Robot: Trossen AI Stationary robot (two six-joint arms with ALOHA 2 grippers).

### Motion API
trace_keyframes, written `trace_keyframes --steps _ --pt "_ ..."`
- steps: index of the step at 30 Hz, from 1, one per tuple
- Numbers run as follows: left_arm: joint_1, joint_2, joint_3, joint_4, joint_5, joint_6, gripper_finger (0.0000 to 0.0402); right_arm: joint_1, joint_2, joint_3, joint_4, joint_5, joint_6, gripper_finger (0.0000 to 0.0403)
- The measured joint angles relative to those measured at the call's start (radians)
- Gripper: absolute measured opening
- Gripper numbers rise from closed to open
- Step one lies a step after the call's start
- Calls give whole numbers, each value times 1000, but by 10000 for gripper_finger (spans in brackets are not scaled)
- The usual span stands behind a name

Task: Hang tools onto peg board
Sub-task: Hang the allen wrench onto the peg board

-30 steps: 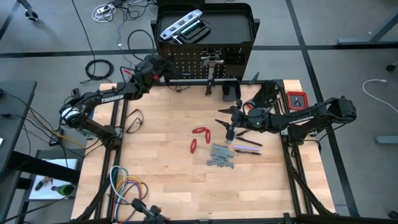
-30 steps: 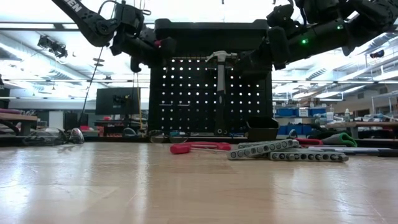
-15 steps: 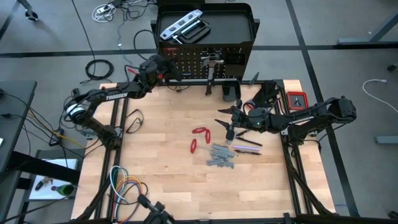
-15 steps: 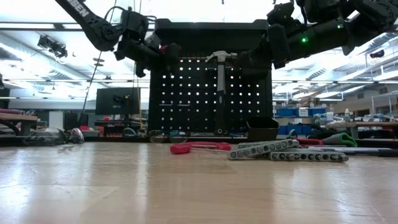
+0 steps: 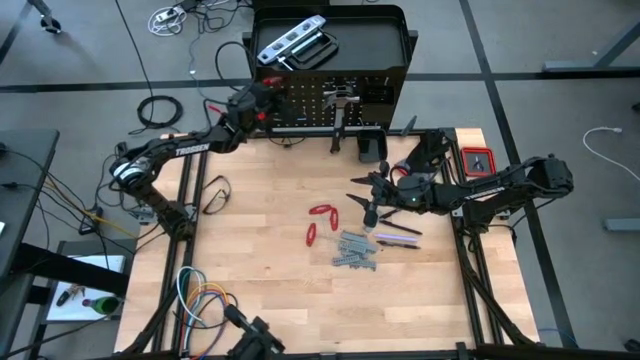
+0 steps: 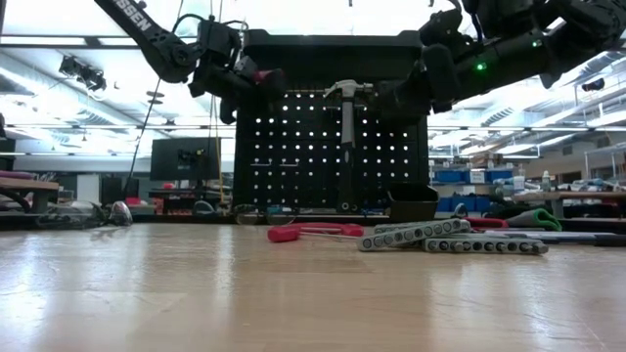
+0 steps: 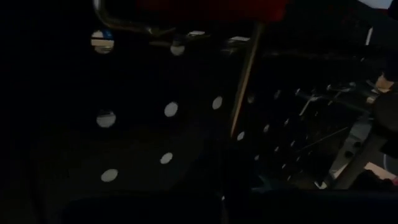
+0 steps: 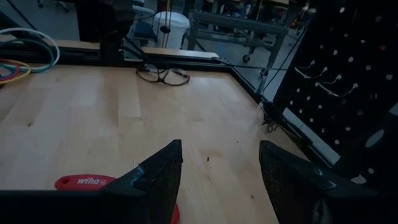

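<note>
The black peg board (image 5: 330, 98) stands at the table's far edge, and a steel hammer (image 6: 346, 122) hangs on it by its head. My left gripper (image 5: 266, 95) is level at the board's upper left, shut on a red-handled tool (image 6: 265, 74). My right gripper (image 5: 368, 206) hovers open above the tools on the table: red-handled pliers (image 5: 318, 222), grey beams with holes (image 5: 356, 250) and thin screwdrivers (image 5: 397, 236). A silver level (image 5: 290, 42) and a black clamp lie in the board's top tray. My left gripper holds the tool by its red handle (image 7: 211, 6); the dark hides the fingers, so the kind of hold does not show. It comes level from the table's left. A thin metal shaft (image 7: 244, 81) runs from the handle across the board's holes. The tool is clear of the table.
A small black box (image 5: 372, 147) stands on the table before the board, and a red case (image 5: 477, 160) sits at the far right. Glasses (image 5: 214, 190) lie at the left edge, coiled coloured cables (image 5: 200, 297) at the near left. Bare hooks (image 8: 323, 81) stick out of the board.
My left gripper has moved with the red-handled tool toward the table's right, closer in front of the peg board's upper left, staying shut and level. The right arm has kept still.
</note>
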Motion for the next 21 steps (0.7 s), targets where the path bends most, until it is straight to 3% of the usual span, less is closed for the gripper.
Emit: trace_keyframes --steps 13,21 --pt "-53 -7 -1 -27 -30 14 0 32 -2 0 -24 6 25 219" --pt "-70 -118 -60 -45 -118 73 0 38 -2 0 -41 35 35 220"
